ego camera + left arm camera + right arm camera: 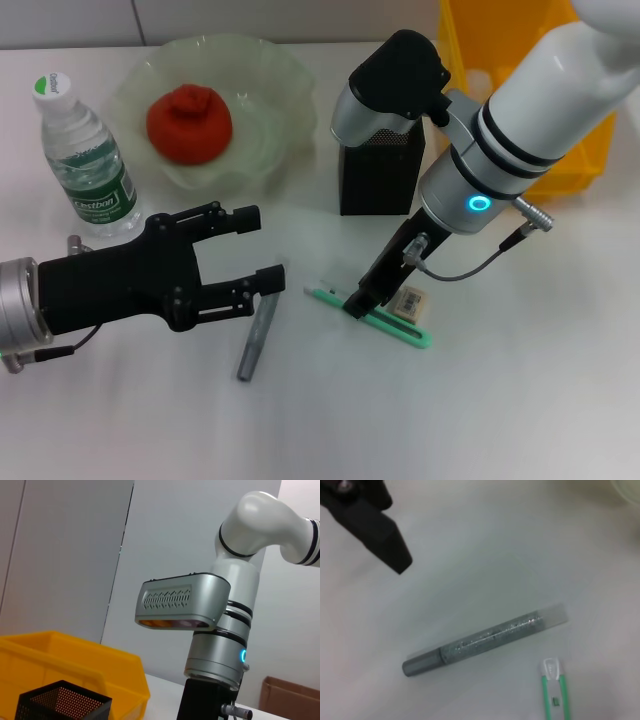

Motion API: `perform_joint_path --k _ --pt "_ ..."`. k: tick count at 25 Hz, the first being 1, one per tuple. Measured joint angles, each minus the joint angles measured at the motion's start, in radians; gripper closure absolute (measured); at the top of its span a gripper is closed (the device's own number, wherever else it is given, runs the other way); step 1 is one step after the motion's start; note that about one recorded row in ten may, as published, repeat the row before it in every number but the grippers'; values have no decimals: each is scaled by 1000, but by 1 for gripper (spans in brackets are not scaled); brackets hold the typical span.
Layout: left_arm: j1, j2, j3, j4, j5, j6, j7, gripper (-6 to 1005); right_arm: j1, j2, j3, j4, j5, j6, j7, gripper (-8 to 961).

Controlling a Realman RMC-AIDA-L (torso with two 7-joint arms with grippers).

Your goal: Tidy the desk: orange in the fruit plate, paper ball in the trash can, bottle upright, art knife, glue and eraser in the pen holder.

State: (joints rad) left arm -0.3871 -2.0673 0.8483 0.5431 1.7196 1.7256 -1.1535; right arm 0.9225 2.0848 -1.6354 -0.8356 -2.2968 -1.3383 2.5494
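The orange lies in the pale-green fruit plate at the back left. The bottle stands upright left of the plate. My left gripper is open and holds nothing, high above the upper end of the grey glue. One of its black fingers shows in the right wrist view. My right gripper is low over the mint-green art knife, beside the beige eraser. The black mesh pen holder stands behind them.
The yellow trash can stands at the back right, right of the pen holder. My right arm's silver wrist housing hangs over the pen holder's top. The white desk stretches in front.
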Motion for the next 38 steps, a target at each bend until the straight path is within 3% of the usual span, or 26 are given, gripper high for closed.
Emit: perform_joint_path --k 9,23,34,38 --pt "5 -1 0 0 0 2 0 255 -1 5 -75 14 4 46 1 587" --pt "6 0 0 -11 0 6 0 258 -5 7 -107 22 7 73 4 602" --pt "7 0 0 -11 0 3 0 260 -20 8 -123 -18 8 82 6 759" --pt "7 0 0 -11 0 3 0 261 -52 6 -114 -74 8 77 6 760"
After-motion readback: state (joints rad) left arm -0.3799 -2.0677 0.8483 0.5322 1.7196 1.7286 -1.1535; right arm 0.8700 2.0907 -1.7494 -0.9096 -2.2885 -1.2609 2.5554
